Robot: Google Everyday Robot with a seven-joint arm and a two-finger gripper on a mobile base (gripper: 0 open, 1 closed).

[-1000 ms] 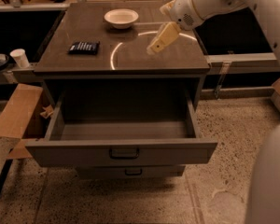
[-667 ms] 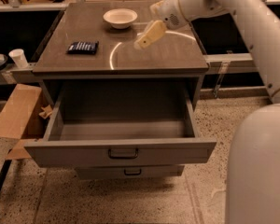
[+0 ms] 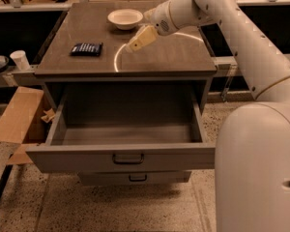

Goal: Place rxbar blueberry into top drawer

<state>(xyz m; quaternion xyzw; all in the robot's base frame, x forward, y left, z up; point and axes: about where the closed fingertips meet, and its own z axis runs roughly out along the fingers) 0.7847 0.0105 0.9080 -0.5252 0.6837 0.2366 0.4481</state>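
The rxbar blueberry, a small flat dark wrapper bar, lies on the left part of the cabinet top. The top drawer is pulled wide open below the cabinet top, its inside bare, its dark handle centred on the front. My gripper hangs over the middle of the cabinet top, pointing down and left, to the right of the bar and apart from it, just in front of the bowl. It holds nothing that I can see.
A round cream bowl stands at the back of the cabinet top. A narrower lower drawer front sits under the open drawer. A white cup and cardboard are at the left. My arm crosses the right side.
My gripper has moved left across the cabinet top, from the right side toward the middle and closer to the bar. The bar, bowl and drawer have not moved.
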